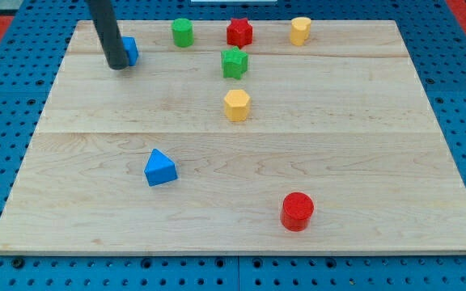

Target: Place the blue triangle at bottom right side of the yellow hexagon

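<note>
The blue triangle (160, 168) lies on the wooden board (362, 162) at the lower left of centre. The yellow hexagon (237, 105) sits near the middle, above and to the right of the triangle. My rod comes down from the view's top left and my tip (117, 66) rests on the board at the upper left, touching or just beside a second blue block (129, 50) that it partly hides. My tip is far above and left of the blue triangle.
A green cylinder (183, 32), a red star (239, 32) and a yellow block (300, 30) stand along the top edge. A green star (234, 62) sits just above the yellow hexagon. A red cylinder (297, 211) stands at the lower right.
</note>
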Controlling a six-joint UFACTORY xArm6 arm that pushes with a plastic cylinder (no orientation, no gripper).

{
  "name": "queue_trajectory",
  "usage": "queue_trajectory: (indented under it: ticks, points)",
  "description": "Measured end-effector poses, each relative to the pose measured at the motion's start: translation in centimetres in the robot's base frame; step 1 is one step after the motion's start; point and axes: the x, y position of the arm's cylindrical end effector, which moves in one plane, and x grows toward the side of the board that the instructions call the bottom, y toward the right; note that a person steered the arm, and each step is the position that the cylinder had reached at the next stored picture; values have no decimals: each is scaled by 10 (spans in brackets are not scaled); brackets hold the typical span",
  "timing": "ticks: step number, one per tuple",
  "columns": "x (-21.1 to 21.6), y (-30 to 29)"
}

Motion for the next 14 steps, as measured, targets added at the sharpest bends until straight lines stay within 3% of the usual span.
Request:
queue_trajectory:
  ticks: [3, 4, 6, 7, 8, 9, 13, 14]
  points:
    - [-54, 5]
    - [-20, 2]
    - [145, -27]
    - [209, 7]
    - [241, 93]
    - [215, 118]
    - [187, 89]
    - [171, 135]
